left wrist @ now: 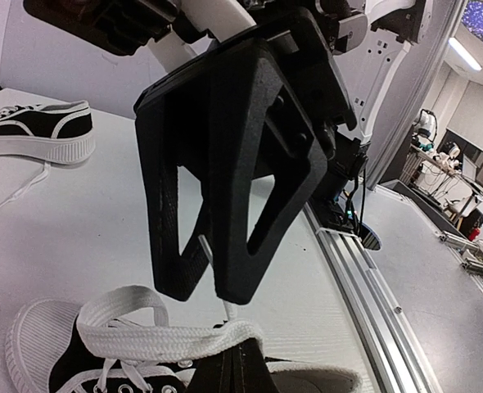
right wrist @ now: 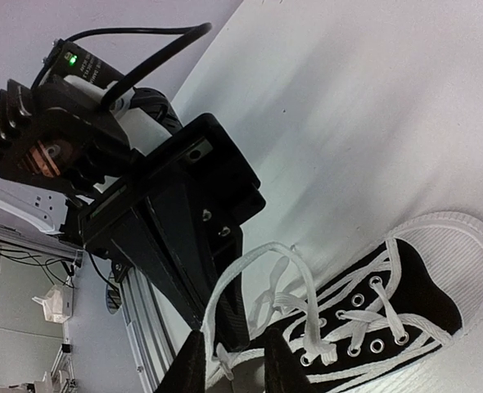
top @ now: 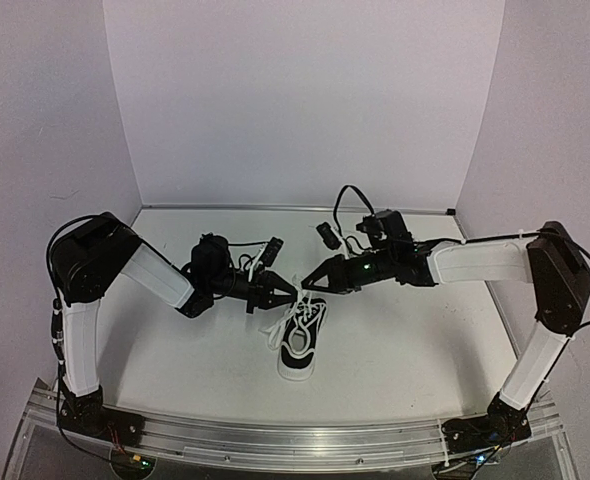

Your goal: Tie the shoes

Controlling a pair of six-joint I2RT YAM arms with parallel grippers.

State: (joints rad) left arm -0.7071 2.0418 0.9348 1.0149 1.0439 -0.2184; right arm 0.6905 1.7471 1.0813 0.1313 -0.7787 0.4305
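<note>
While the shoe (top: 300, 348) lay on its sole in the middle of the surface (top: 405, 350), its white lace (right wrist: 268, 250) rose from the eyelets in a loose, untied loop. Just above the shoe, the left claw (left wrist: 200, 286) was clamped tight, a thin strand of that lace pinched at its tips and running down to the shoe. Facing it across the shoe, the right claw (right wrist: 233, 370) was partly open. Its two fingers straddled one leg of the loop with a clear gap, and it gripped nothing. The other shoe (left wrist: 37, 131) sat well apart, behind the first, with a lace end trailing beside it.

Several things could have gone wrong from there. The loop was slack and narrow, so the right claw might have shut on air or caught the wrong strand. The left claw's strand sat at the very tips, and a sideways tug could have slipped it free. Nothing pinned the shoe, so a hard pull might have dragged or tipped it. The claws were so near each other above it that they could have knocked together.

From overhead, both arms met above the shoe, but the lace was only a white tangle there. Only the left wrist view showed the other shoe. Both wrist views showed the loop, the eyelets and the finger gap.
</note>
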